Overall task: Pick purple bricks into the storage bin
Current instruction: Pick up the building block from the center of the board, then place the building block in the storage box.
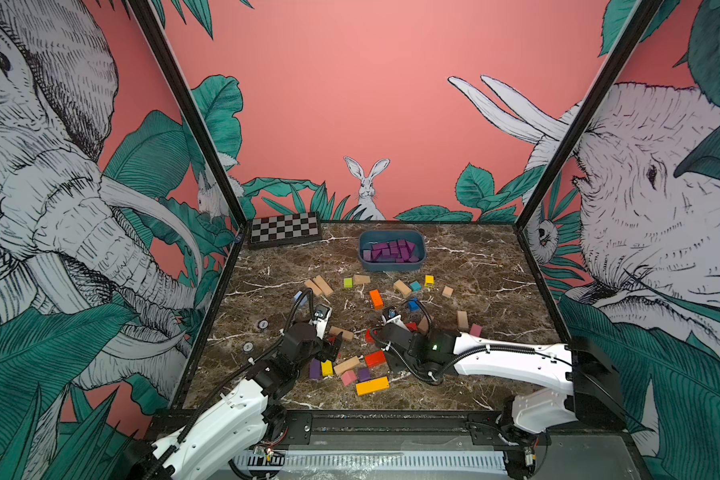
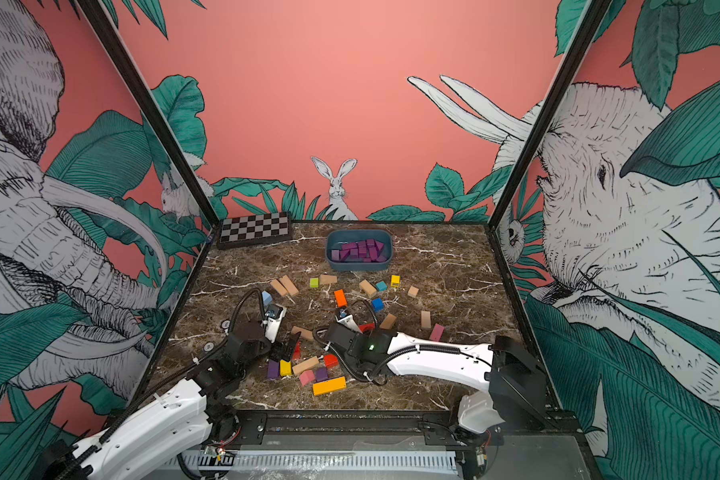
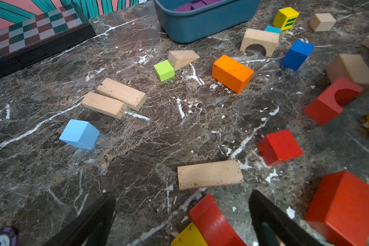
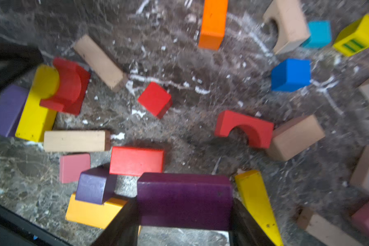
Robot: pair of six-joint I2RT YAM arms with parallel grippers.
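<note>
**Both top views**
- Storage bin: near the far edge of the marble surface, about midway along it. Filled with a heap of purple bricks.
- Checkerboard box: far left corner.
- Purple brick: toward the near edge, left of centre, touching a yellow block.
- Purple cube: just beside a pink block, at the far side of a yellow-orange bar.
- Left gripper: low over the blocks left of centre, jaws spread.
- Right arm: reaching in from the right edge. Fingers hidden under the wrist, so jaw state cannot be told here.

**Left wrist view**
- Black fingers: set wide apart, neither touching a block. On the surface between them, a red curved block.
- Ahead, toward the far edge: loose plain, light blue, green and orange blocks, some touching.
- Beyond these: bin wall, with purple tops showing over the rim.

**Right wrist view (blurred)**
- Right gripper: jaws pinching a purple bar, one black finger against each end.
- Whether the bar is clear of the surface: cannot tell.
- Beside the bar: a yellow wedge on one side, the purple cube on the other, touching the yellow-orange bar.
- Purple brick: flush against the yellow block, at the frame's border.
</note>
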